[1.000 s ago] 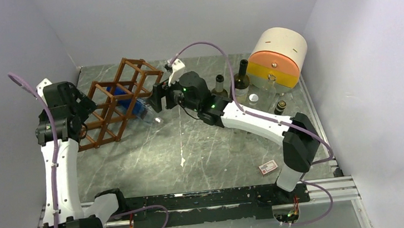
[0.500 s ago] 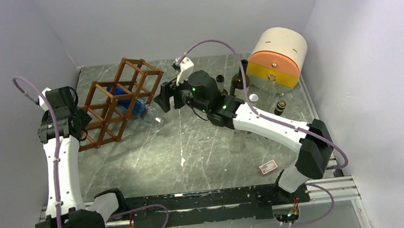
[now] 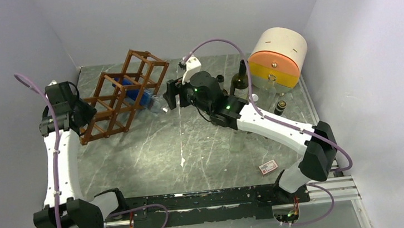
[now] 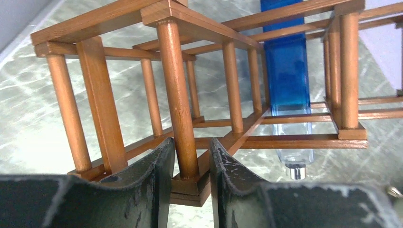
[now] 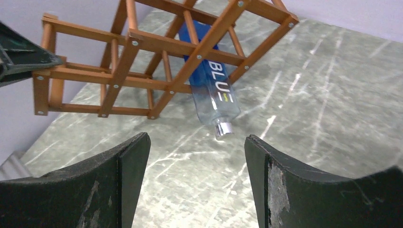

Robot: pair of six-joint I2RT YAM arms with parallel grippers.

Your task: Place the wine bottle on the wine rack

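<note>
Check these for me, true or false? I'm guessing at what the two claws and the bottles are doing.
1. The left claw is clamped on a wooden post of the wine rack. True.
2. The right claw is gripping the blue bottle. False: it is open and empty, with a clear gap to the bottle.
3. The blue bottle lies slanted through a cell of the rack, its silver-capped neck poking out. True.
4. The dark bottle beside the round box is lying flat. False: it stands upright on the table.
</note>
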